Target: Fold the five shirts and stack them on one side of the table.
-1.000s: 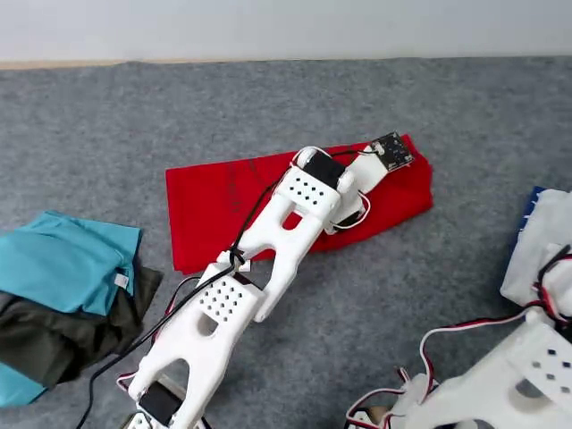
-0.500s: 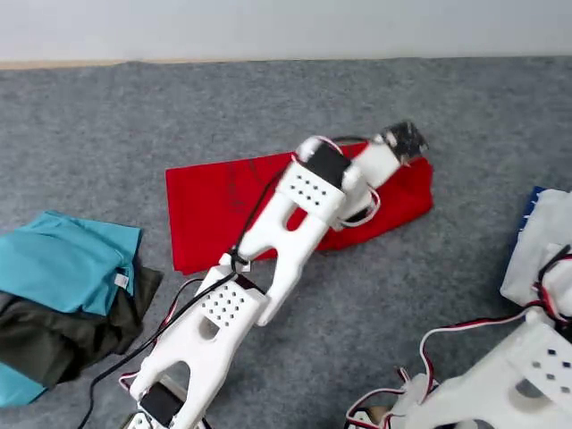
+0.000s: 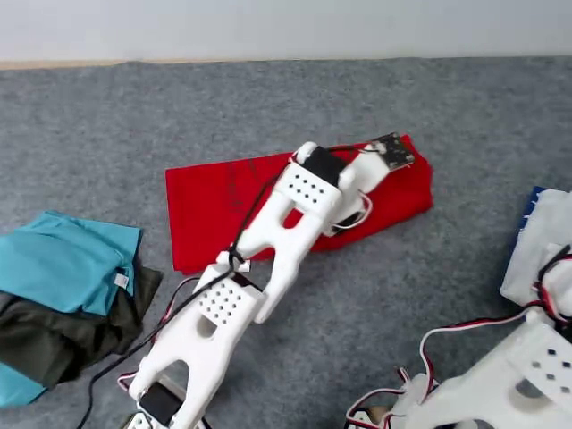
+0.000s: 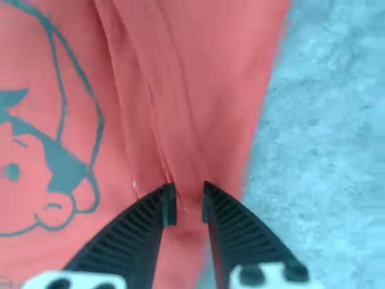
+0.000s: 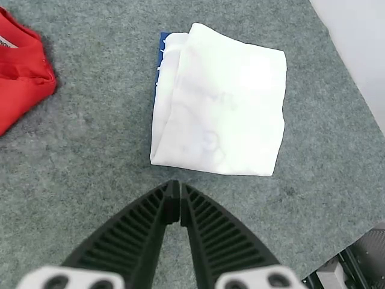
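A red shirt (image 3: 223, 201) lies folded into a long strip at the middle of the grey table. My left gripper (image 3: 396, 152) sits at its right end. In the left wrist view the gripper (image 4: 187, 201) is shut on a raised crease of the red shirt (image 4: 198, 72), beside a dark cartoon print (image 4: 54, 156). My right gripper (image 5: 180, 201) is shut with nothing in it, hovering over bare table next to a folded white shirt (image 5: 222, 102). A blue shirt (image 5: 161, 45) peeks out from under the white one.
A teal shirt (image 3: 63, 264) lies on top of a dark one (image 3: 63, 340) at the table's left edge. The white shirt (image 3: 545, 241) sits at the right edge, above the right arm (image 3: 527, 366). The wall runs along the far side.
The left arm's wrist rose and swung slightly right half a second ago, then came back down onto the red shirt's right end. The right arm has not moved.
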